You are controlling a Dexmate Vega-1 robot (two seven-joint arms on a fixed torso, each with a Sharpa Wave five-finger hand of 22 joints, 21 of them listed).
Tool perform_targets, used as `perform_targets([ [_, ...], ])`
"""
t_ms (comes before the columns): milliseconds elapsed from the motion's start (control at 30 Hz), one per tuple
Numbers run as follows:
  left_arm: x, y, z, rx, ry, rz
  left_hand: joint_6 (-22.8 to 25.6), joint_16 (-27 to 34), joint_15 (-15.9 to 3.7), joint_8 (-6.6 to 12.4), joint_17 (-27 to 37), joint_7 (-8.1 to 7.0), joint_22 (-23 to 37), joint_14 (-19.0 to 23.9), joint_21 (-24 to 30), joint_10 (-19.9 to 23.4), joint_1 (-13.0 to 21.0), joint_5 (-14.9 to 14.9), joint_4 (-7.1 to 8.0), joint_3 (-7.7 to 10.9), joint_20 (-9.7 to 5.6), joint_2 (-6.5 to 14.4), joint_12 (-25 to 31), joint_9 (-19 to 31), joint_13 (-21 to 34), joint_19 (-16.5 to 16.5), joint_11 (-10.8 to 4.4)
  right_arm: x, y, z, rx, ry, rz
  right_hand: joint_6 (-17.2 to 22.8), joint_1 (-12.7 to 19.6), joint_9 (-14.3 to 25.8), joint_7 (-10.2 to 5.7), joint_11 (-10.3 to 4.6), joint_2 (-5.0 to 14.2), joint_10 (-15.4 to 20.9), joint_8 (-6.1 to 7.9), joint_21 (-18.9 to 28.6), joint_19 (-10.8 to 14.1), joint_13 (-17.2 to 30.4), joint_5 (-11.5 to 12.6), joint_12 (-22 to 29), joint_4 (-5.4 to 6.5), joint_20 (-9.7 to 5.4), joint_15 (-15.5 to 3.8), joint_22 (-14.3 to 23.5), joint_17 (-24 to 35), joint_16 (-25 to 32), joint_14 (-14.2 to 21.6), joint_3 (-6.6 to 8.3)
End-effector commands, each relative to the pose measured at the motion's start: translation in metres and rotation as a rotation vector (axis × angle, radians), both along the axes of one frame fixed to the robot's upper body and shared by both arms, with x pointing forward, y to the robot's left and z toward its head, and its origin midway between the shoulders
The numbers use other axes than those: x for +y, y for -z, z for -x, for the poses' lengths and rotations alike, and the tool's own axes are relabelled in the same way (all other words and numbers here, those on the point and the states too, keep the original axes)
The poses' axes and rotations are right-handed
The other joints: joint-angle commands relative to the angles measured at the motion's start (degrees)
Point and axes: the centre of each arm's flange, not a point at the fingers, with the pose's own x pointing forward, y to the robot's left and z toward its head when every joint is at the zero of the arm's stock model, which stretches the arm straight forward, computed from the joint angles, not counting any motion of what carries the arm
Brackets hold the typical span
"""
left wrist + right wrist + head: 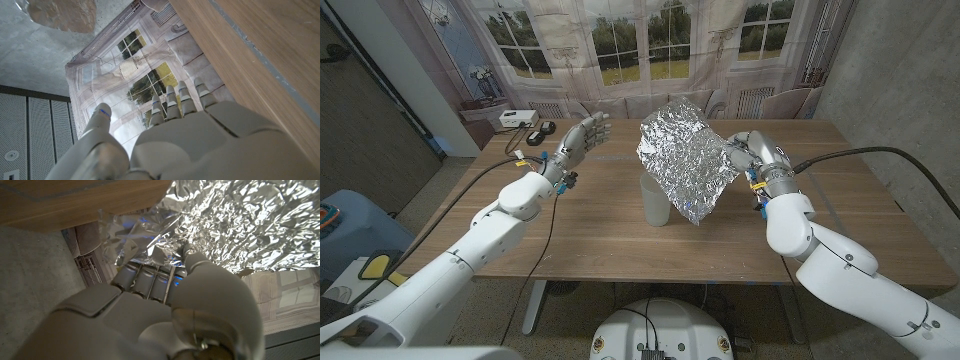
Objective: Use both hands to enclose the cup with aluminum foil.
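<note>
A translucent white cup (pixel 654 199) stands upright near the middle of the wooden table (pixel 590 225). A crumpled sheet of aluminum foil (pixel 684 157) hangs in the air just right of and above the cup, its lower edge reaching down beside the cup. My right hand (pixel 748 152) grips the foil by its right edge; the right wrist view shows the fingers (pixel 150 277) closed on the foil (pixel 240 225). My left hand (pixel 579 139) is raised over the table's far left part, fingers spread, holding nothing. The left wrist view shows that hand (pixel 185 135) with straight fingers.
A small white box and dark items (pixel 525 122) lie at the table's far left corner. A printed backdrop of windows (pixel 620 50) hangs behind the table. A blue bin (pixel 345 225) stands on the floor to the left.
</note>
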Motion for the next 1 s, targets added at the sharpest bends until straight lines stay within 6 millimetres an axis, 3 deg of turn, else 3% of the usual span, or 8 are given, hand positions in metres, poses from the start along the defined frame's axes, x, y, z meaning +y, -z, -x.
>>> perform_targets([
  [33, 0.008, 0.001, 0.008, -0.006, -0.018, -0.014, 1.16, -0.12, -0.13, 0.44, 0.12, 0.17, 0.12, 0.37, 0.34, 1.0, 0.2, -0.01, -0.13, 0.04, 0.24, -0.69, 0.38, 0.22, 0.15, 0.14, -0.1, 0.028, -0.013, -0.005, 0.051, -0.01, 0.105, 5.11, 1.1, 0.13, 0.96, -0.09, 1.26, 0.53, 1.49, 0.46, -0.11, 0.26, 0.05, 0.49, 0.09, -0.15, -5.85, 0.11, 0.46, 0.01, 0.67, 0.39],
  [167, 0.009, -0.001, 0.009, 0.002, -0.03, -0.043, 5.17, -0.01, -0.5, 1.35, 0.18, 1.0, 0.14, 2.01, 0.47, 3.39, 0.22, 0.01, -0.25, -0.19, 0.17, -0.96, 0.91, 0.3, 0.25, 0.96, -0.34, 0.036, -0.019, -0.007, 0.072, -0.013, 0.137, 5.21, 1.24, 0.13, 1.02, -0.07, 1.25, 0.59, 1.5, 0.63, -0.05, 0.21, 0.05, 0.47, -0.01, -0.12, -5.8, 0.1, 0.67, 0.09, 0.82, 0.45],
  [200, 0.009, -0.002, 0.01, 0.004, -0.035, -0.049, 7.63, 0.11, -0.71, 1.92, 0.21, 1.89, 0.15, 3.08, 0.58, 4.88, 0.23, 0.0, -0.29, -0.29, 0.13, -1.05, 1.3, 0.38, 0.37, 1.52, -0.49, 0.038, -0.02, -0.007, 0.075, -0.015, 0.147, 5.29, 1.25, 0.13, 1.07, 0.05, 1.26, 0.62, 1.52, 0.69, -0.01, 0.18, 0.05, 0.46, -0.01, -0.1, -5.77, 0.1, 0.74, 0.11, 0.84, 0.45],
  [333, 0.011, -0.003, 0.011, 0.019, -0.046, -0.061, 11.57, 0.91, -1.3, 2.57, 0.26, 2.75, 0.21, 7.02, 1.65, 10.36, 0.5, -0.01, -0.48, -0.48, 0.18, -1.34, 2.93, 0.57, 0.75, 4.9, -0.91, 0.047, -0.024, -0.008, 0.087, -0.014, 0.183, 5.33, 1.25, 0.13, 1.08, 0.2, 1.25, 0.64, 1.51, 0.92, 0.14, 0.2, 0.03, 0.47, 0.0, -0.08, -5.83, 0.09, 0.91, 0.08, 0.85, 0.46],
  [533, 0.014, -0.002, 0.016, 0.001, -0.072, -0.035, 10.26, 1.09, -1.75, 1.54, 0.3, 2.52, 0.27, 8.62, 2.4, 10.73, 0.58, 0.0, -0.54, -0.65, 0.21, -1.61, 2.72, 0.63, 0.97, 7.13, -0.76, 0.064, -0.03, -0.013, 0.111, -0.008, 0.256, 5.37, 1.22, 0.13, 1.07, 0.27, 1.25, 0.62, 1.48, 1.2, 0.2, 0.09, -0.01, 0.38, 0.05, -0.09, -5.95, 0.07, 1.09, 0.0, 1.04, 0.52],
  [767, 0.018, -0.005, 0.025, -0.055, -0.138, -0.022, 7.3, -0.92, -1.43, -0.44, 0.48, 1.47, 0.26, 5.29, 0.67, 6.56, 0.73, 0.05, -0.51, -0.78, 0.22, -1.7, 0.43, 0.68, 1.31, 3.61, -1.26, 0.081, -0.034, -0.014, 0.14, -0.002, 0.321, 5.44, 1.36, 0.15, 1.15, 0.33, 1.18, 0.73, 1.46, 1.57, 0.24, 0.11, -0.04, 0.4, -0.07, -0.1, -5.91, 0.03, 1.37, -0.16, 1.08, 0.66],
  [1000, 0.016, -0.01, 0.026, -0.03, -0.15, -0.078, 8.78, -0.56, -1.9, -0.15, 0.58, 1.75, 0.31, 6.81, 0.71, 8.98, 0.96, 0.05, -0.53, -0.68, 0.17, -1.52, 1.1, 0.69, 1.5, 4.04, -1.43, 0.097, -0.036, -0.017, 0.152, 0.008, 0.383, 5.44, 1.23, 0.14, 1.16, 0.35, 1.15, 0.74, 1.39, 1.9, 0.29, 0.06, -0.1, 0.34, 0.01, -0.03, -5.72, -0.01, 1.54, -0.24, 1.41, 0.71],
])
